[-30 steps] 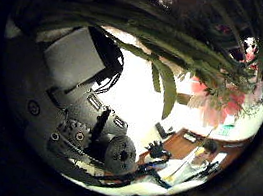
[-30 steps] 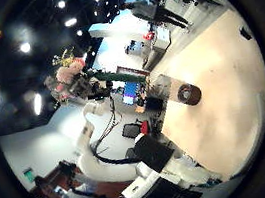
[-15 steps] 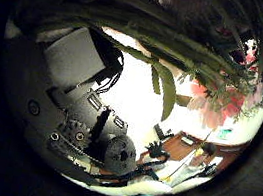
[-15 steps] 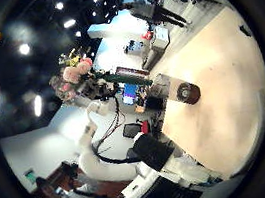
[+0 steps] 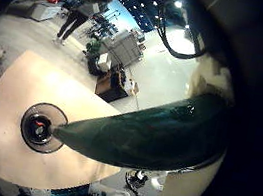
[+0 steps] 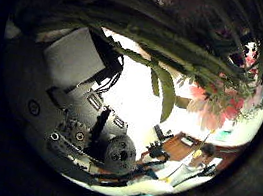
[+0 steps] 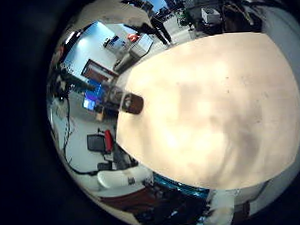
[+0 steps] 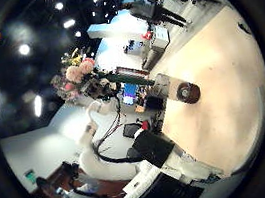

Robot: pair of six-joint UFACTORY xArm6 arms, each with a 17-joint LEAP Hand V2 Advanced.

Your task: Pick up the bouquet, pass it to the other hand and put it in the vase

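My left hand [image 8: 119, 78] is shut on the bouquet's stems and holds it in the air, apart from my right hand. The stems [image 6: 151, 41] run close across the left palm, with leaves hanging off them and the flowers [image 6: 223, 93] at their far end. The dark green lower end of the stems lies right in front of the left palm. From the right palm the flowers [image 8: 76, 72] stick out sideways from the left hand, on the side away from the vase [image 8: 185, 93]. The vase [image 5: 42, 124] stands upright on the table [image 7: 220, 99]. My right hand [image 8: 163, 165] is open and holds nothing.
The vase [image 7: 130, 101] stands near one edge of the table, and nothing else shows on the tabletop [image 5: 23, 80]. Beyond the table are desks, screens and chairs [image 8: 132, 94].
Seen from the right palm, the left hand and the bouquet have shifted slightly towards the vase. The left palm's view of the stems and flowers is almost the same.
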